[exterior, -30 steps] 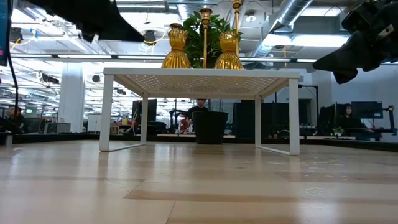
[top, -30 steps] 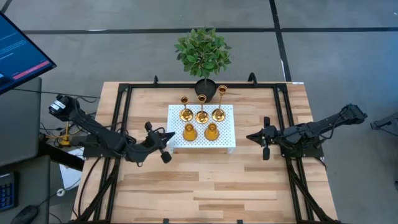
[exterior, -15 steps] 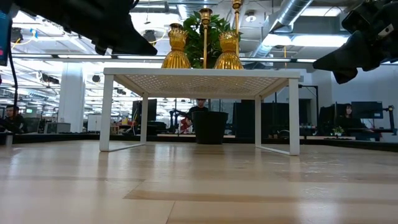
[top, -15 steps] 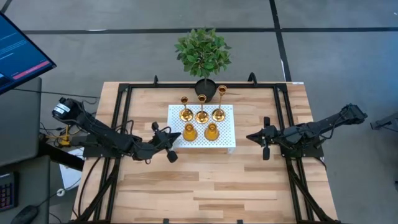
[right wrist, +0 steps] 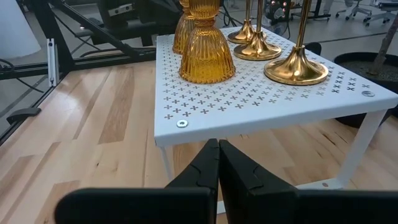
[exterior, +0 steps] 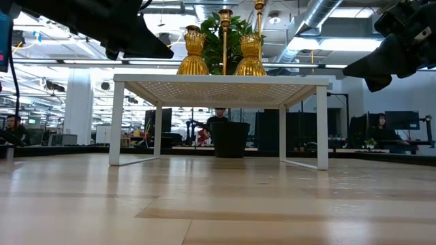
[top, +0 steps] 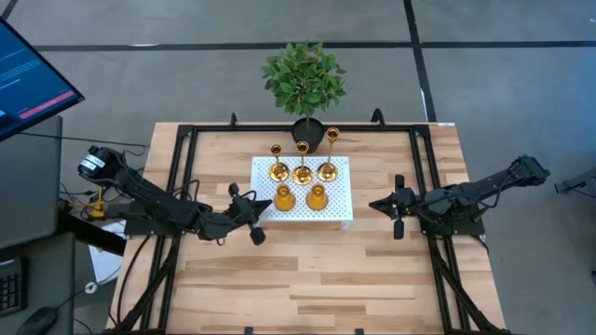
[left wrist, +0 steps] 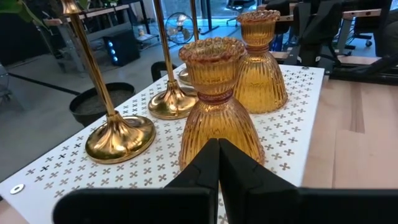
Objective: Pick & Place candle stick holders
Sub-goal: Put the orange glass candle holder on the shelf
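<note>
Five gold candle stick holders stand on their bases on the white perforated tray (top: pixel 337 207). Three are tall and slim (top: pixel 302 173), in the far row. Two are short and bulbous, one on the left (top: pixel 284 197) and one on the right (top: pixel 317 196), in the near row. My left gripper (top: pixel 262 207) is shut and hovers over the tray's left edge. It points at the left short holder (left wrist: pixel 217 106) and is just short of it. My right gripper (top: pixel 372 205) is shut and waits right of the tray, pointing at it (right wrist: pixel 249 106).
A green plant in a black pot (top: pixel 304 84) stands just behind the tray at the table's far edge. Black frame rails (top: pixel 182 186) run along the table's left, right and far sides. Bare wood (top: pixel 307 279) lies in front of the tray.
My left gripper has moved toward the table's right edge, closer to the tray and the left short holder, and has dipped a little. It has stayed shut.
</note>
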Available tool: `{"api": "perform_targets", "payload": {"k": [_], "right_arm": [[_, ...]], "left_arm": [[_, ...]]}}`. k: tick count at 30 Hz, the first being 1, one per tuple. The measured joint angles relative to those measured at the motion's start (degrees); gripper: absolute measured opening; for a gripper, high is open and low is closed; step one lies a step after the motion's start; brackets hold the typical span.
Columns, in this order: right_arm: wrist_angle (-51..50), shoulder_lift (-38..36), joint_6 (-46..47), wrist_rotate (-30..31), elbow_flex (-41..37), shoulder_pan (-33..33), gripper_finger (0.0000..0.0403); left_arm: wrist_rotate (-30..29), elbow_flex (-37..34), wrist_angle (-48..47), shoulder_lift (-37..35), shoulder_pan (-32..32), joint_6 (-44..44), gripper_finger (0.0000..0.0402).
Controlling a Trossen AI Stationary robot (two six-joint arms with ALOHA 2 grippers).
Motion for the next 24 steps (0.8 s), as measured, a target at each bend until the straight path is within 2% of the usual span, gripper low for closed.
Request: {"api": "perform_targets", "payload": {"k": [24], "right_arm": [[-0.02,0.00,-0.04,0.00,0.00,0.00,0.0000]], "left_arm": [[0.04,0.00,0.42,0.00,0.18,-3.23,0.0003]]}}
